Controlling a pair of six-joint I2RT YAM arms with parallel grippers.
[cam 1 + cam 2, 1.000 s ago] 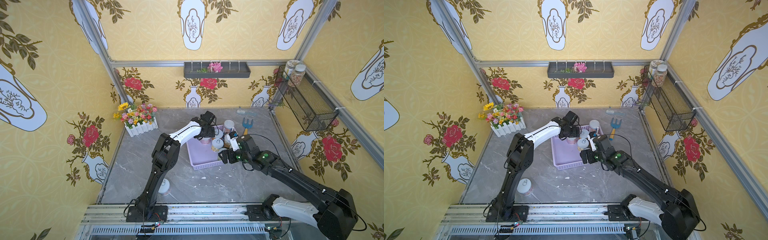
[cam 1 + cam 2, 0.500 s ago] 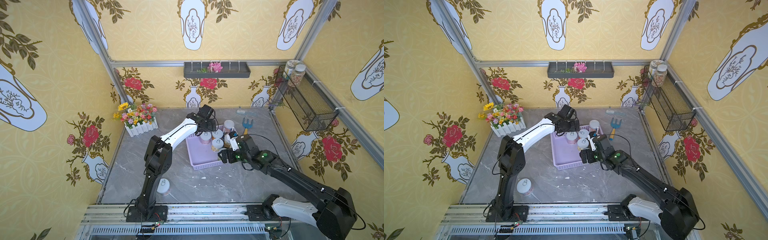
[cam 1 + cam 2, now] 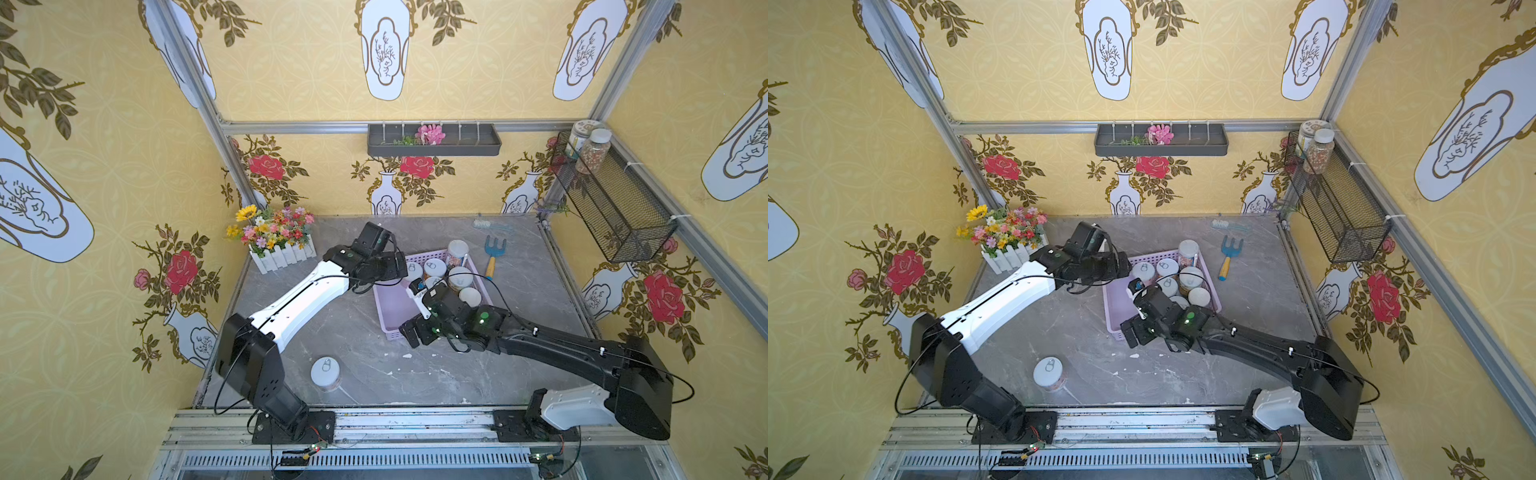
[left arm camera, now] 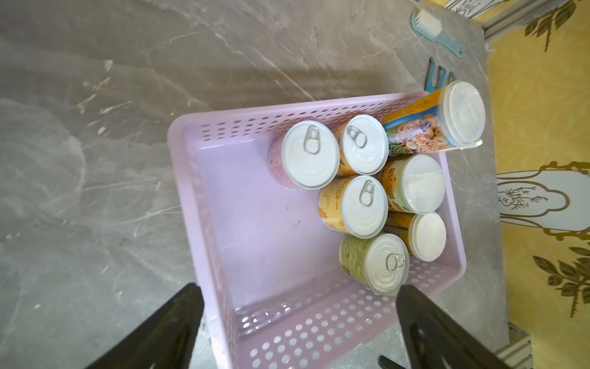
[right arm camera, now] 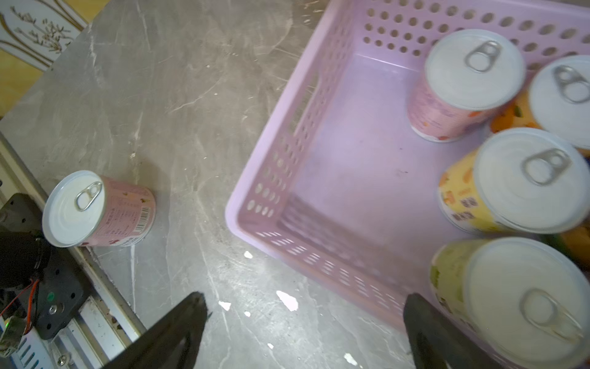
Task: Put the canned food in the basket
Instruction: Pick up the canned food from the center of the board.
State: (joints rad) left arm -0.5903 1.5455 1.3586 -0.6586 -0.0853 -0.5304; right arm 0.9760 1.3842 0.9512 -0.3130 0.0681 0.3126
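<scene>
The lavender basket sits mid-table, and several cans stand upright in its right half. Among them are a pink can and a taller white-lidded jar. One more pink can stands alone on the table near the front left, also visible in the right wrist view. My left gripper hangs open and empty over the basket's far-left wall. My right gripper is open and empty, above the table just outside the basket's near wall.
A white planter of flowers stands at the back left. A blue garden fork and a brush lie behind the basket. A black wire basket with two jars hangs on the right wall. White crumbs dot the table.
My left gripper opened, left the pink can in the basket and drew back leftwards off the cans. My right gripper shifted slightly left and toward the front.
</scene>
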